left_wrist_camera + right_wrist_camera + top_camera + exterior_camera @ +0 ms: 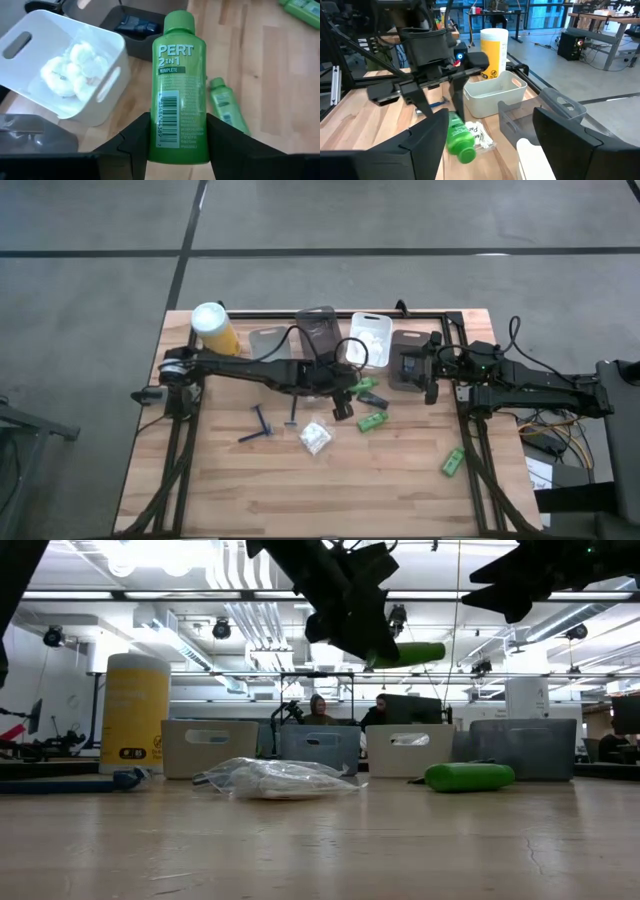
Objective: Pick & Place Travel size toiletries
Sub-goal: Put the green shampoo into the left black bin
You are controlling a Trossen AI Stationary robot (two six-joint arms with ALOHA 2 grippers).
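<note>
Front of the table: one green tube (453, 461) lies alone near the front right corner, well apart from everything else. Only the high view and the left wrist view show it.

Middle of the table: a white crinkly packet (316, 438) lies on the wood, with dark blue razors (262, 425) just to its left. The low view shows the packet (272, 778) as a clear crumpled heap.

Loose tubes: a second green tube (373, 421) lies right of the packet; the low view has it flat on the boards (469, 776).

Left gripper (344, 402): over the middle of the table, clamped on a green bottle (179, 85) and holding it clear of the wood. The left wrist view alone reads its label, PERT 2 IN 1, with the fingers (131, 145) pressed on both sides. In the low view the bottle (408, 654) hangs high above the table.

Right gripper (432, 368): at the back right, over the dark grey bin (409, 371), fingers (427, 131) spread wide with nothing between them.

Back row: a white bin (370, 338) holds white packets (70, 70), seen from the left wrist and from above.

Far left corner: a yellow canister (214, 327) with white lid.

Beyond the table: people (318, 708) sit at desks, seen only from low down.
</note>
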